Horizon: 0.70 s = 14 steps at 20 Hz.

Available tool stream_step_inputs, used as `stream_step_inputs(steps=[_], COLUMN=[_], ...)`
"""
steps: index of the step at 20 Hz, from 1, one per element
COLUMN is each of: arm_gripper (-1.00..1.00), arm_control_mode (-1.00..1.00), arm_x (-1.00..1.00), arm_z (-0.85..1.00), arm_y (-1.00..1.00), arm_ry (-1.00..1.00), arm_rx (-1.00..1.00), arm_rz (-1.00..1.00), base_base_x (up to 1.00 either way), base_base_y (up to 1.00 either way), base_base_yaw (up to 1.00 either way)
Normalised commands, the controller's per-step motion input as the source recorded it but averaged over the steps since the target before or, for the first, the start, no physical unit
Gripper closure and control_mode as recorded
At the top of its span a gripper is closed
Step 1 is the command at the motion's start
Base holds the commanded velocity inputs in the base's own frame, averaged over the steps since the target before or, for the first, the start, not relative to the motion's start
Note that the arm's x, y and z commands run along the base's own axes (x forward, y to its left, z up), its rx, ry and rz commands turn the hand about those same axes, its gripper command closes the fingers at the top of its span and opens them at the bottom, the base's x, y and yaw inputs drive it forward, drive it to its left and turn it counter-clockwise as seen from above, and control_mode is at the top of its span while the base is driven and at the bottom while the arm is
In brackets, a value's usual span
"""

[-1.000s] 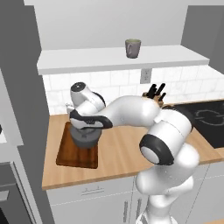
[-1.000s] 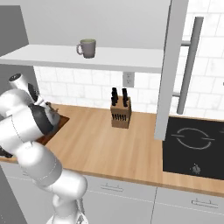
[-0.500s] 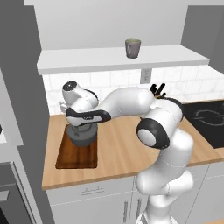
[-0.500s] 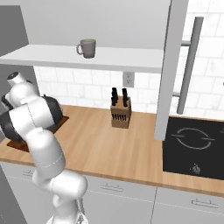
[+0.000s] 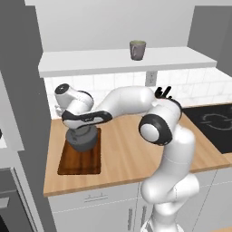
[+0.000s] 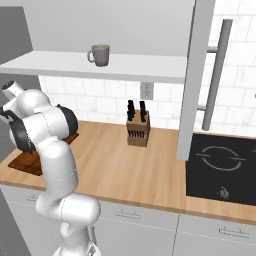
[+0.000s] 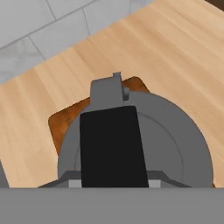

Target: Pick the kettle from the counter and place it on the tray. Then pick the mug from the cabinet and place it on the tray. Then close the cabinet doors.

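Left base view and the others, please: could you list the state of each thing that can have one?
Squat dark grey kettle: upright, over the tray's far end.
Dark brown wooden tray: flat on the counter, near half bare.
Small grey-green mug: upright on the white shelf.
Light grey cabinet door: swung open.
Gripper: down at the kettle's handle; hold cannot be told.

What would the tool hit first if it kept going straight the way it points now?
The kettle: its black handle middle fills the line just ahead of the tool, with the tray beneath. Whether they already touch is unclear.
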Motion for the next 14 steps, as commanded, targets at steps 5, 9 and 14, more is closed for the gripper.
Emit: stream_step_inputs(steps=[5, 9, 14], arm_gripper=[-1.0, -1.0, -1.0], arm_control_mode=[-1.0, -1.0, -1.0], arm_x=[0.0, 0.0, -0.07], arm_z=[-0.05, -0.22, -0.28], arm_y=[0.0, 0.01, 0.0], arm_ry=[0.0, -0.01, -0.08], arm_rx=[0.0, 0.0, 0.01], arm_rz=[0.0, 0.0, 0.0], base_base_x=[0.0, 0.0, 0.0], base_base_y=[0.0, 0.0, 0.0], base_base_yaw=[0.0, 0.0, 0.0])
